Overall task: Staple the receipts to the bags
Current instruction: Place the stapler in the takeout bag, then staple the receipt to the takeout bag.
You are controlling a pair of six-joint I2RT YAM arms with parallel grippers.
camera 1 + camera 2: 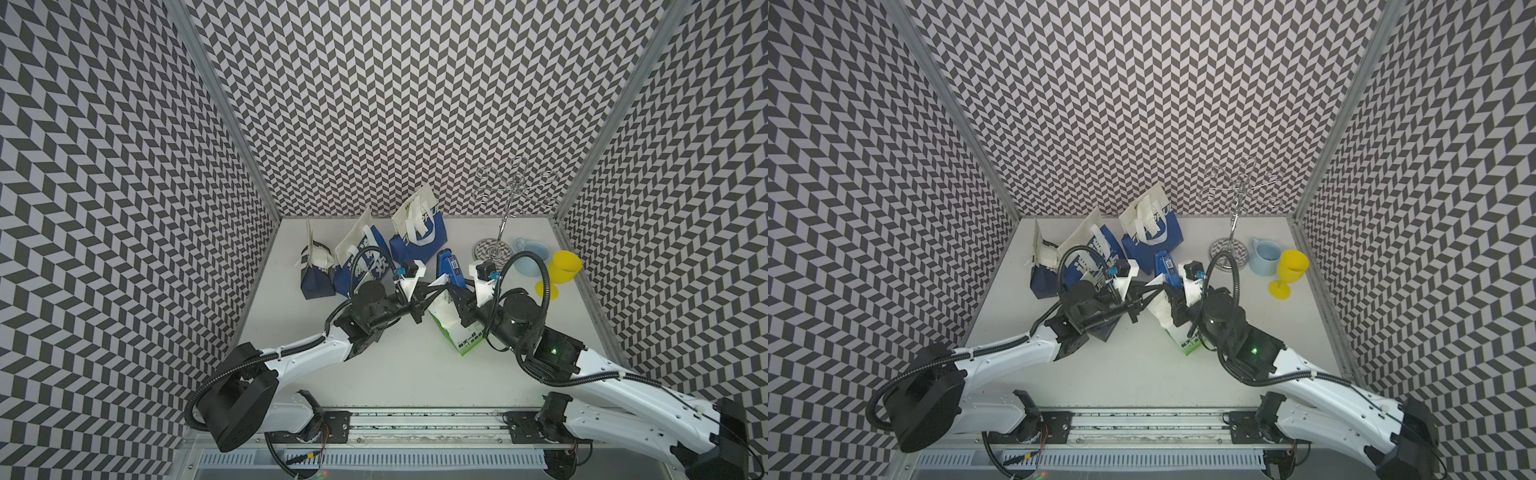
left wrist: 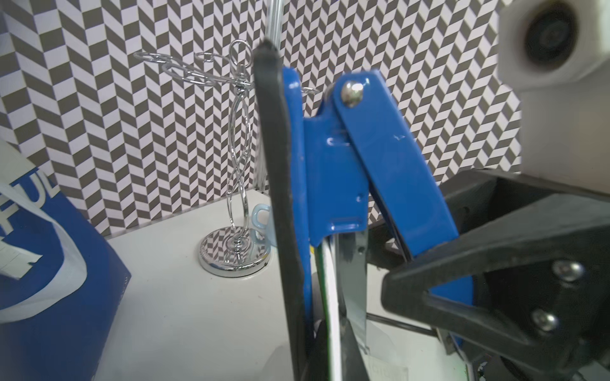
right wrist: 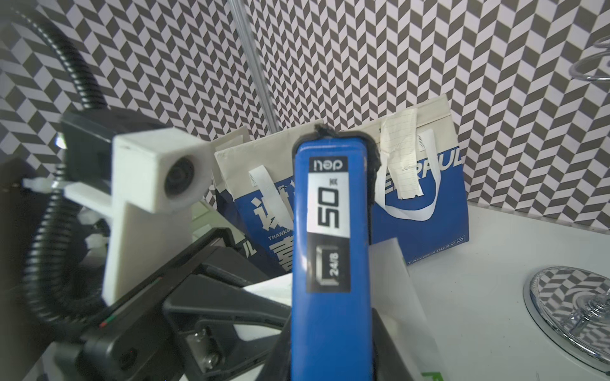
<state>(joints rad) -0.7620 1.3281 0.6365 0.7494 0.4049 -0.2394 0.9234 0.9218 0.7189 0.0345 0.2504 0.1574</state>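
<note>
1. The left gripper [image 1: 434, 286] has its jaws pressed together on a white sheet, the receipt [image 3: 389, 273]; its tips reach across to the right gripper [image 1: 454, 291] and stop just short of it.
2. The right gripper is clamped on the blue stapler [image 3: 330, 231]; in the left wrist view one of its black fingers lies on the stapler's top arm; the hinged end points away from the wrist, and the mouth sits close by the fingers.
3. The receipt runs from the left gripper's tips to behind the stapler; in the left wrist view a white edge and a thin green edge sit inside the stapler's mouth; I cannot tell whether the stapler is squeezed fully down.
4. The green and white bag [image 1: 461, 336] is directly beneath the right gripper and wrist, its white mouth up toward both grippers.
5. Beyond the stapler's far end stands a blue bag [image 3: 429, 217] with a cream slip [image 3: 401, 155] hanging over its face; a second blue bag [image 1: 363, 266] and a third blue bag [image 1: 318, 278] stand behind the left gripper's wrist.
6. Well out past the right gripper's outer side are a chrome stand [image 1: 505, 220], a pale blue cup [image 1: 532, 259] and a yellow goblet [image 1: 561, 270].
</note>
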